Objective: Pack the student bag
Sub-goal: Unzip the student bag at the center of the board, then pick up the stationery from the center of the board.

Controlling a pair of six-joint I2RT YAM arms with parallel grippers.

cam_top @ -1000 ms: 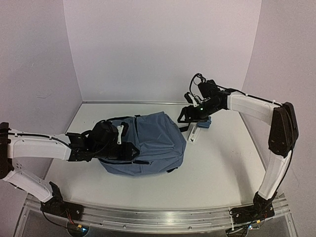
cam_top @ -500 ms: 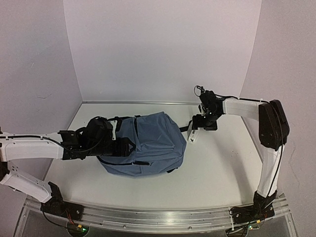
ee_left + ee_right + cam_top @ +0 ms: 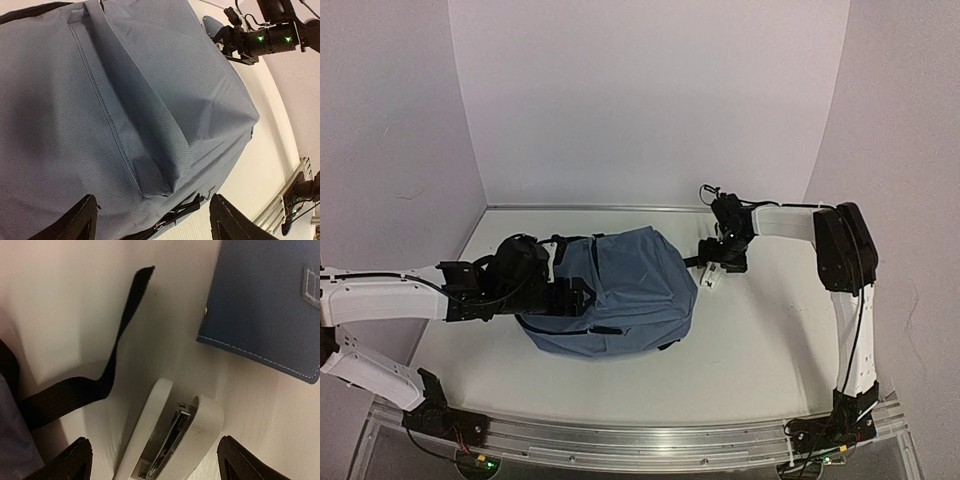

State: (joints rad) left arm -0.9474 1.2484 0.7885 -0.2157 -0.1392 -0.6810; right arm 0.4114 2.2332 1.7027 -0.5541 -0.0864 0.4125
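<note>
1. On the white table [image 3: 760,340], left of centre, the student bag [image 3: 620,290] is shown lying flat, with a black strap [image 3: 75,392] trailing off its right side.
2. At the bag's left end the left gripper [image 3: 152,222] is seen with its fingers spread wide. Slate-blue fabric lies between them and is not clamped.
3. Just right of the bag the right gripper [image 3: 156,460] is poised with its fingers parted over a white stapler [image 3: 207,422], and nothing is grasped.
4. Near the stapler, but apart from it, a blue wallet [image 3: 265,300] is laid flat on the table.
</note>
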